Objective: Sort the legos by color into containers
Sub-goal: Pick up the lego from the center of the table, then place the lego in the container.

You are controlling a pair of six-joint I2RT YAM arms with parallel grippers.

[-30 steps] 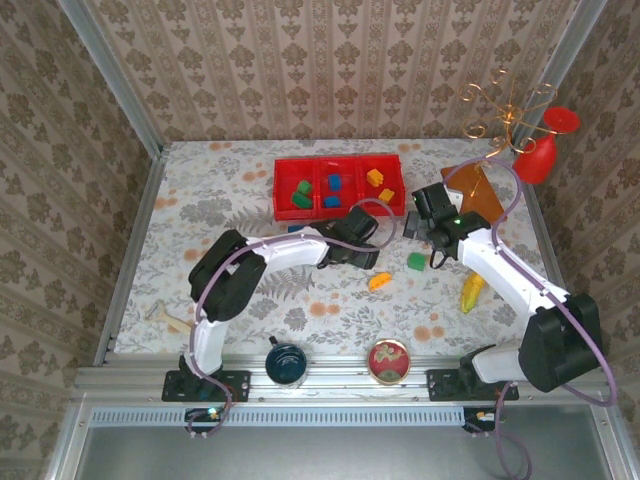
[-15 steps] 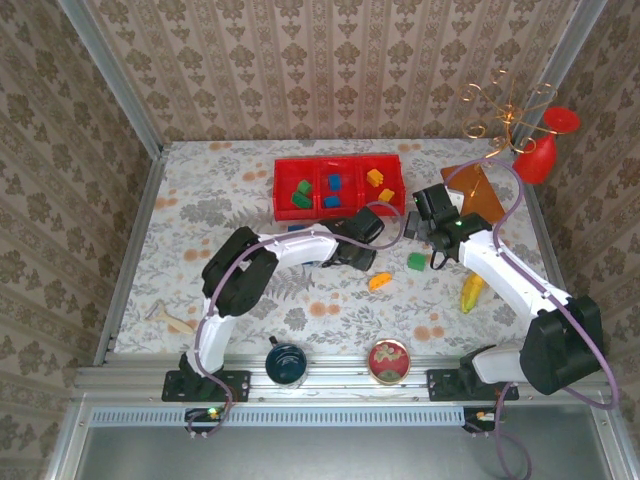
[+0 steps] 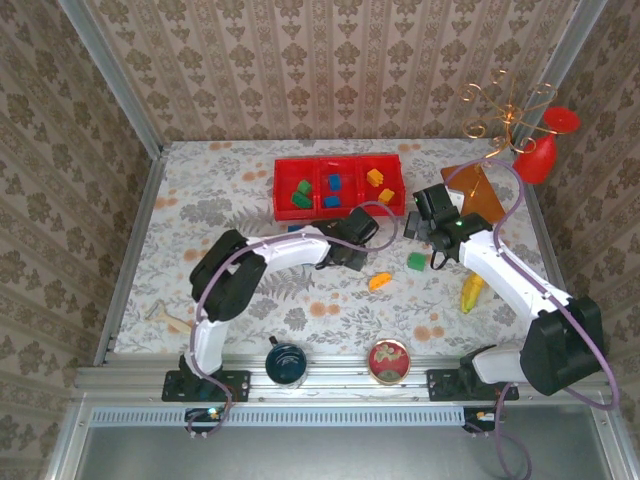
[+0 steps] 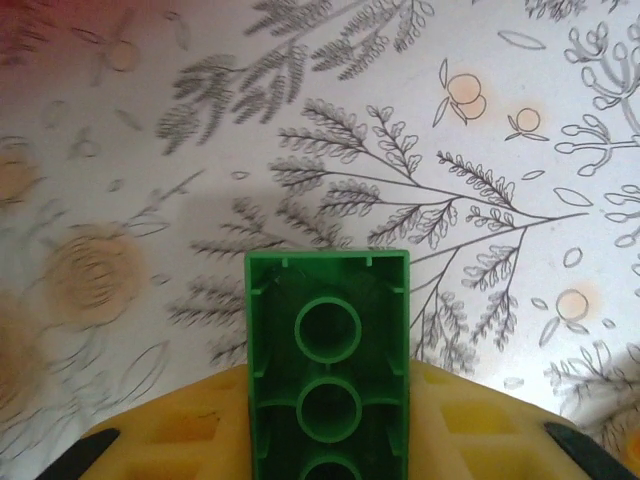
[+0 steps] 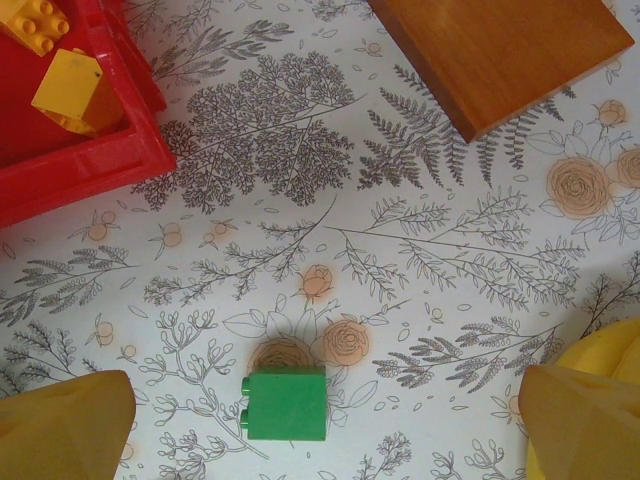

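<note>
Newly closed, our left gripper (image 4: pixel 327 435) pinches a green brick (image 4: pixel 327 330). We should lift clear, then carry it to the red tray's (image 3: pixel 300 212) left compartment, where green bricks lie. Meanwhile our right gripper (image 5: pixel 325 430) hangs wide open.

Red 3-compartment tray (image 3: pixel 290 212): green bricks (image 3: pixel 300 193) left, blue bricks (image 3: pixel 332 184) mid, yellow bricks (image 3: pixel 375 177) right. Loose green brick (image 5: pixel 285 404) and orange piece (image 3: pixel 379 282) lie flat on tbl (apart from tray). Held green brick (image 4: pixel 327 370) shows hollow underside.

a robot test cell dressed like a home: aluminium frame posts (image 3: pixel 110 75) hold panels of damask wallpaper (image 3: pixel 330 70), a floral cloth (image 3: pixel 200 215) covers the worktop (image 3: pixel 250 300), and two robot arms (image 3: pixel 285 250) are bolted to a metal rail (image 3: pixel 330 385).
</note>
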